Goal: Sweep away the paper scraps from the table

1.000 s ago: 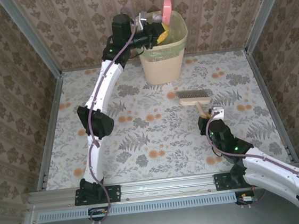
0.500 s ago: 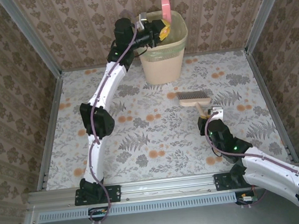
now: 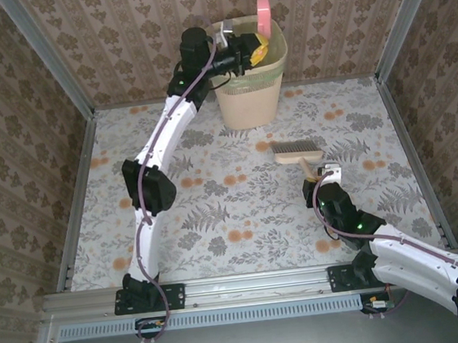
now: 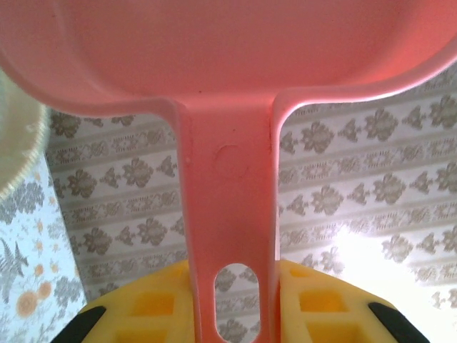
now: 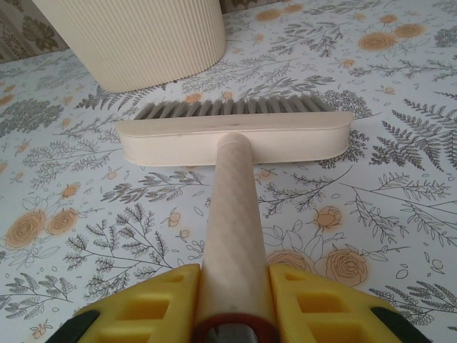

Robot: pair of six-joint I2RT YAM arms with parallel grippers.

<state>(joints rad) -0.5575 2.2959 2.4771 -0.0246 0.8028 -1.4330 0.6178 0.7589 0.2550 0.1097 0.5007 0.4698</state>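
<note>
My left gripper (image 3: pixel 251 53) is raised over the wastebasket and is shut on the handle of a pink dustpan (image 3: pixel 262 4), which stands nearly upright above the basket's mouth. In the left wrist view the pan (image 4: pixel 228 57) spreads across the top, and its handle runs down between the yellow fingers of the left gripper (image 4: pixel 232 289). My right gripper (image 3: pixel 320 177) is held low over the table (image 3: pixel 218 222), shut on the cream handle of a brush (image 3: pixel 297 149). The brush head (image 5: pixel 235 136) lies bristles-away on the cloth ahead of the right gripper (image 5: pixel 234 289). The paper scraps are out of view.
A cream ribbed wastebasket (image 3: pixel 250 75) stands at the back centre against the patterned wall; its side (image 5: pixel 136 36) rises just behind the brush. Aluminium rails (image 3: pixel 77 204) frame the floral cloth on the left, right and near edges.
The left arm has shifted slightly right over the wastebasket, carrying the pink dustpan with it. The right arm and brush have stayed put.
</note>
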